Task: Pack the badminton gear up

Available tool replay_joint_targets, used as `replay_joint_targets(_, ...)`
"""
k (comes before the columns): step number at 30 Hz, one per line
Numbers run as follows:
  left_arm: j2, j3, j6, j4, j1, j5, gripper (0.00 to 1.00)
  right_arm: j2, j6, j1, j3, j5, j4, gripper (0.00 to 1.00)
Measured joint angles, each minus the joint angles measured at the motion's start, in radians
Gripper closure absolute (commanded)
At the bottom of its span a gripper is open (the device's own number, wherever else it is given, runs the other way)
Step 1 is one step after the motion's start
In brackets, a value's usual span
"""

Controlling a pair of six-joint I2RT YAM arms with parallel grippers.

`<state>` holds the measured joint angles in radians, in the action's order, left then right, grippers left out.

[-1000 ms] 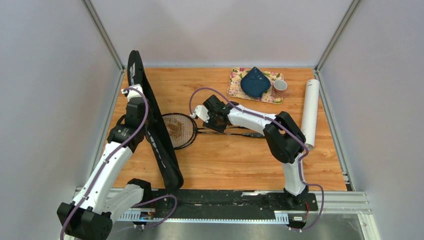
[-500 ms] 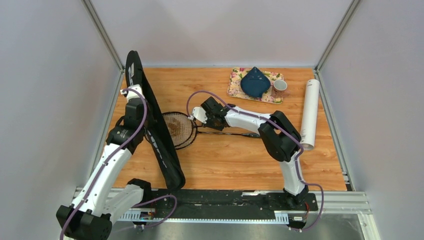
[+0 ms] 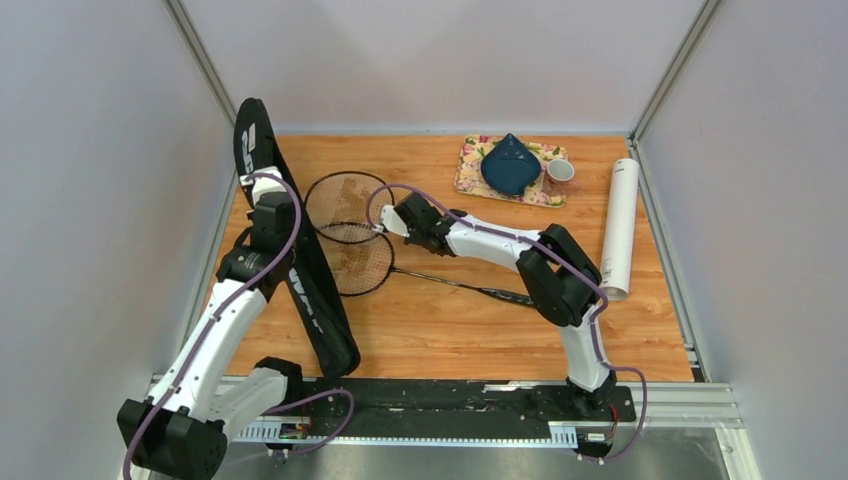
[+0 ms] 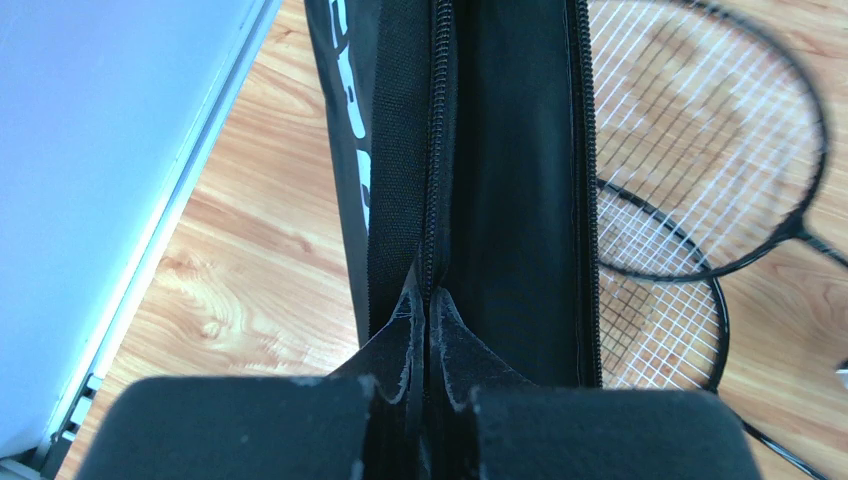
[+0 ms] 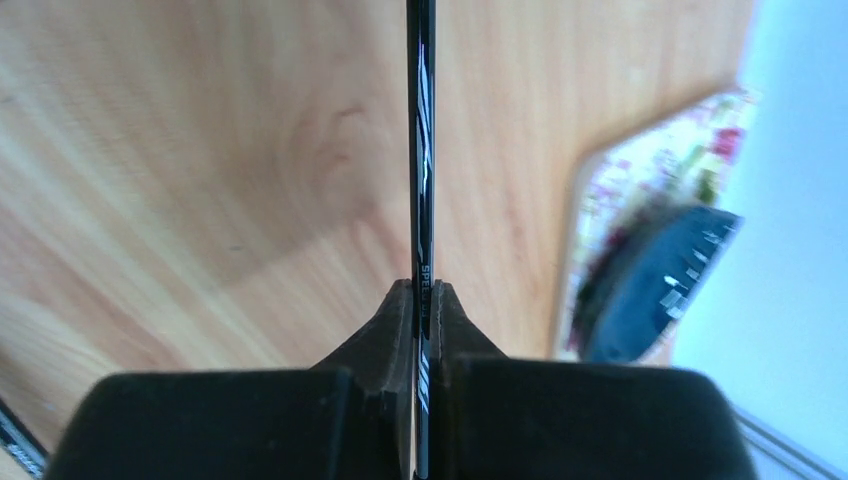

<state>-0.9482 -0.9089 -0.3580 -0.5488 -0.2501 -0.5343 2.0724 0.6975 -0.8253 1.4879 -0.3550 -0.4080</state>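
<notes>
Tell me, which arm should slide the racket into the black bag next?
Right. The right claw pinches one racket by its shaft; the left claw is busy gripping the cover at its zipper.

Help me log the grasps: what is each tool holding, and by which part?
The left tool pinches the racket cover at its zipper edge; the right tool grips one racket by its thin shaft.

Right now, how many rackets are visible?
2. The first racket is held by the right gripper; the second racket lies on the table, its head partly under the first. None seems hidden.
</notes>
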Motion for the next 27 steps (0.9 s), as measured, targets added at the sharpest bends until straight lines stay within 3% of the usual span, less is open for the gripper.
replay_joint_targets(13,-0.2,-0.013,-0.008,0.086,0.062,0.059,1.0,-0.196,-0.074,-0.041,0.068,-0.337,-0.143,1.0)
replay_joint_targets(19,-0.379,-0.064,-0.026,0.129,0.077,0.106,1.0,-0.296,-0.122,-0.076,-0.011,-0.409,-0.187,1.0)
replay_joint_targets(27,-0.414,-0.067,-0.047,0.196,0.081,0.184,1.0,-0.34,-0.159,-0.167,-0.083,-0.43,-0.245,1.0)
